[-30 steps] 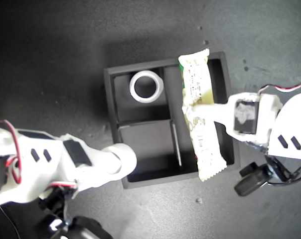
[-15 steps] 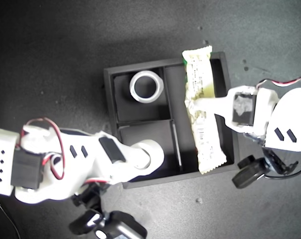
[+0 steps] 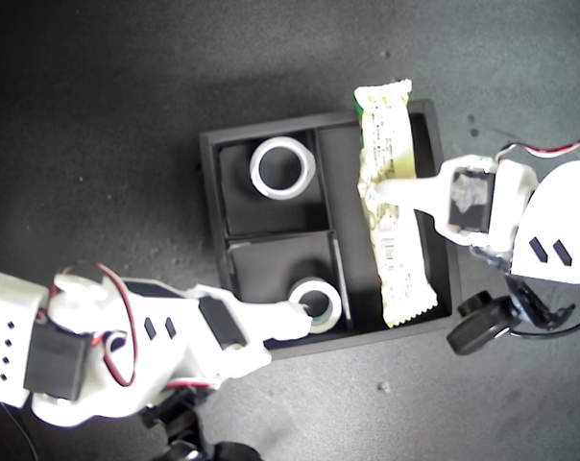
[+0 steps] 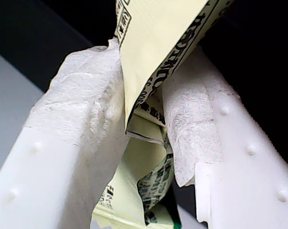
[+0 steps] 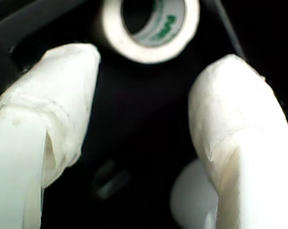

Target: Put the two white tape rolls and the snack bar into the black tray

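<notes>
The black tray (image 3: 209,182) sat mid-frame in the exterior view on a dark tabletop (image 3: 98,96), bare dark surface all round it except where the two arms came in from that view's lower left and right.

Two white tape rolls were in view. One roll (image 3: 282,167) lay flat in the small compartment farther from the arms, close to its far wall. The other roll (image 3: 316,304) lay flat in the nearer small compartment, close against the tray's near wall. The second gripper (image 5: 144,95) hung over it with its jaws spread wide and nothing between them; its padded fingers (image 5: 63,81) stood apart from the roll (image 5: 151,28) seen beyond them.

There was one snack bar (image 3: 393,206). Its long axis ran along the long compartment, tilted a little, the far crimped end poking over the tray's far wall and the near end just inside the near wall. The first gripper (image 4: 144,119) was clamped across the bar (image 4: 153,43) near its middle, the wrapper pinched between both pads.
</notes>
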Action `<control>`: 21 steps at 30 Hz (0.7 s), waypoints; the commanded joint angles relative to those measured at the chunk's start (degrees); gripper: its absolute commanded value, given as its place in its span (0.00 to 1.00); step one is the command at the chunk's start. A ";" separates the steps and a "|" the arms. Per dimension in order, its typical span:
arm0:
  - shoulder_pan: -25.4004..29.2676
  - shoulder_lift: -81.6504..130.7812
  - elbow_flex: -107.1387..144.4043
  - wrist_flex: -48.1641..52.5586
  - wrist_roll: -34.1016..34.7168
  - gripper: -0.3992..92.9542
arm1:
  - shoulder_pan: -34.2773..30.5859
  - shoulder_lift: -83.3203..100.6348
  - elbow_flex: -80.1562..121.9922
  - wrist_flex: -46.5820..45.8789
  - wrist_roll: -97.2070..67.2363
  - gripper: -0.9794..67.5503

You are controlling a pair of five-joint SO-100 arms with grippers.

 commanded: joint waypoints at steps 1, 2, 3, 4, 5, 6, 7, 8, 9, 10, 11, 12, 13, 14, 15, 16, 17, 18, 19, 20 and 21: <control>0.35 4.83 -1.67 5.10 -2.29 0.13 | 0.35 0.44 -3.08 4.13 -2.20 0.18; -0.35 6.68 -0.53 8.09 -3.25 0.12 | 0.26 0.53 -3.52 5.98 -2.72 0.28; -1.32 8.88 1.23 11.25 -4.39 0.11 | 0.18 0.79 -4.04 7.73 -3.08 0.37; -2.37 11.69 3.78 13.80 -5.80 0.09 | 0.09 1.14 -4.75 9.58 -3.52 0.40; -3.25 15.03 7.38 15.12 -7.03 0.07 | -0.18 1.23 -6.50 12.30 -4.04 0.40; -4.04 18.90 11.87 15.29 -8.35 0.04 | -0.53 1.23 -9.05 15.12 -4.57 0.41; -4.75 22.59 16.17 15.21 -9.76 0.01 | -0.97 1.23 -12.30 18.37 -4.92 0.41; -5.19 26.10 20.48 15.12 -10.55 0.01 | -1.23 1.23 -15.64 21.88 -4.92 0.40; -5.54 29.18 24.79 14.59 -11.60 0.01 | -1.41 1.23 -19.25 25.58 -4.31 0.38; -5.80 32.08 29.00 13.45 -12.74 0.01 | -1.41 1.23 -23.12 29.79 -2.81 0.36; -6.06 34.54 33.57 11.69 -13.27 0.01 | -1.41 1.32 -27.33 34.19 0.62 0.31; -6.42 36.56 37.71 9.49 -13.54 0.01 | -1.23 1.32 -30.41 37.18 4.22 0.23; -6.77 38.14 41.48 7.38 -13.62 0.01 | -0.70 1.32 -33.31 39.64 9.49 0.12; -7.12 39.38 44.82 5.54 -13.45 0.01 | 0.09 1.32 -35.60 41.92 16.26 0.02; -7.56 40.34 47.72 3.96 -13.18 0.01 | 0.79 1.32 -37.35 44.30 23.91 0.01; -7.91 41.40 50.27 2.46 -12.57 0.01 | 1.41 1.32 -38.76 47.02 32.17 0.01; -8.26 42.45 52.73 0.88 -11.95 0.01 | 1.76 1.32 -39.90 50.36 39.46 0.01; -8.70 43.77 55.11 -0.44 -11.43 0.01 | 1.85 1.32 -40.52 53.00 45.44 0.01; -9.05 45.09 57.13 -1.23 -10.90 0.01 | 1.67 1.32 -40.87 54.76 50.10 0.01; -9.49 46.58 59.06 -1.76 -10.63 0.01 | 1.23 1.49 -40.96 55.99 54.58 0.01; -10.02 48.34 61.08 -2.02 -10.55 0.01 | 0.97 1.58 -40.87 56.78 58.18 0.01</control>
